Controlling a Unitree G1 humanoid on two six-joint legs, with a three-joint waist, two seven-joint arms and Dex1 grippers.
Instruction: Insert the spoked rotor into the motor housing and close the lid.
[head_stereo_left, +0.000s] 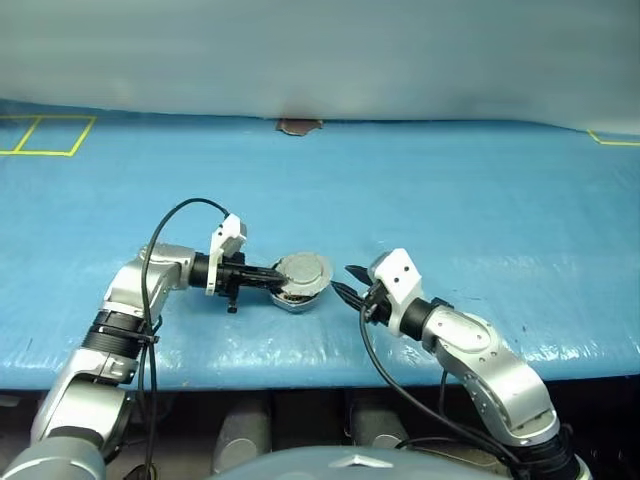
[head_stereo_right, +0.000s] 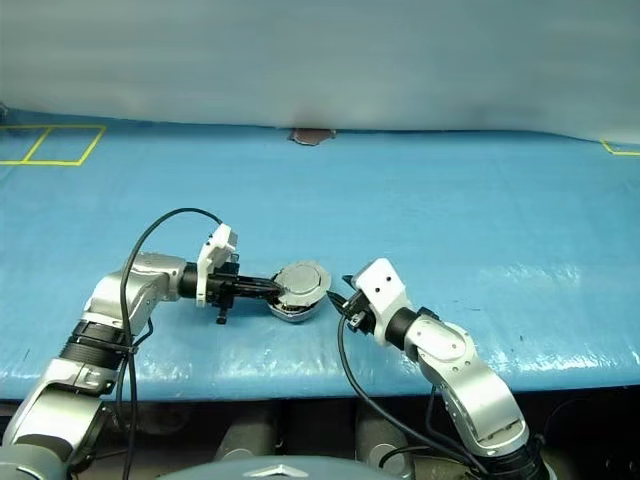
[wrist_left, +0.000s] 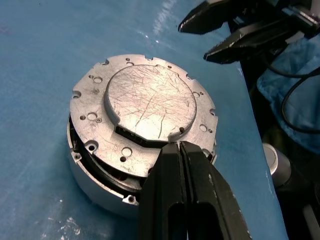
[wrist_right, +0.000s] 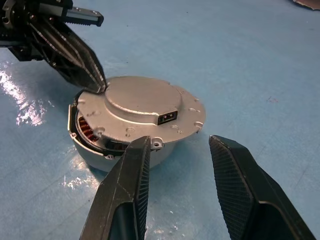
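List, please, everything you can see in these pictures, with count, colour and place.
lid: one, plain grey outer face up, lying tilted over the casing, not yet seated.
motor housing: one, silver with copper-brown windings showing in the gap, on the table between the arms.
table: one, covered in blue.
yellow tape lines: at both far corners of the table.
brown patch: one, at the table's far edge.
left gripper: one, black, jaws shut, tips at the lid's rim.
right gripper: one, black, jaws open, near the housing, apart from it.
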